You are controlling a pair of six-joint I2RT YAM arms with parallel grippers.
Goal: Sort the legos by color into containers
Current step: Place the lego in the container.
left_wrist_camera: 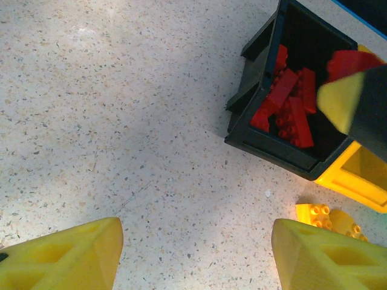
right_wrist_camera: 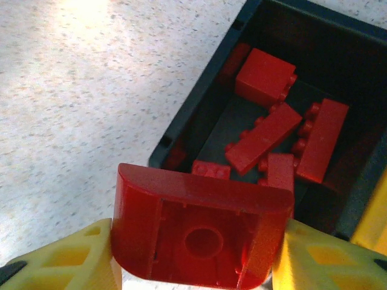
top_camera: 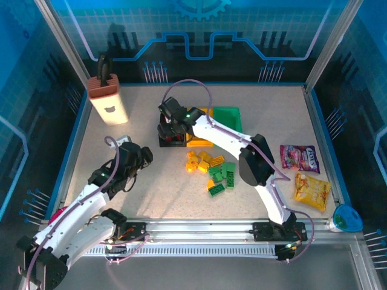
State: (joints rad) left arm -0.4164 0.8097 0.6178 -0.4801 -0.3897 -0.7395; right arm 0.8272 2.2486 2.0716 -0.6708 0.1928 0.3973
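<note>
Red brick (right_wrist_camera: pixel 202 235) right up at the lens, hollow underside w/ its round socket facing the right wrist cam. Right gripper (right_wrist_camera: pixel 199 254) is clamped on it, yellow fingers (right_wrist_camera: pixel 60 266) pressing the two opposite side walls, jaws abt mid-width, no gap either side. It hangs just at the near-left corner of the black bin (right_wrist_camera: pixel 181 121), more over the rim than over the middle, I'd say. Down inside: several red legos (right_wrist_camera: pixel 266 139) lying loose.

Handling, my read: hard moulded plastic, light, stiff, won't crush or break. Sides look smooth and glossy, so slippery-ish; best hold is flat wall to flat wall, as now, not on the rounded corners or the studs. A short drop shouldn't hurt it, but it could bounce off the bricks below.

Left gripper (left_wrist_camera: pixel 196 254): roughly half open, nothing between the fingers, nothing touched, hovering over bare bench (left_wrist_camera: pixel 121 121) near the black bin.

From the top cam: yellow bin (top_camera: pixel 199 143) touching the black one, green bin (top_camera: pixel 233 115) just to the right of it. Yellow and green legos (top_camera: pixel 214 172) sit in a loose pile on the bench near the bins, unsorted so far.
</note>
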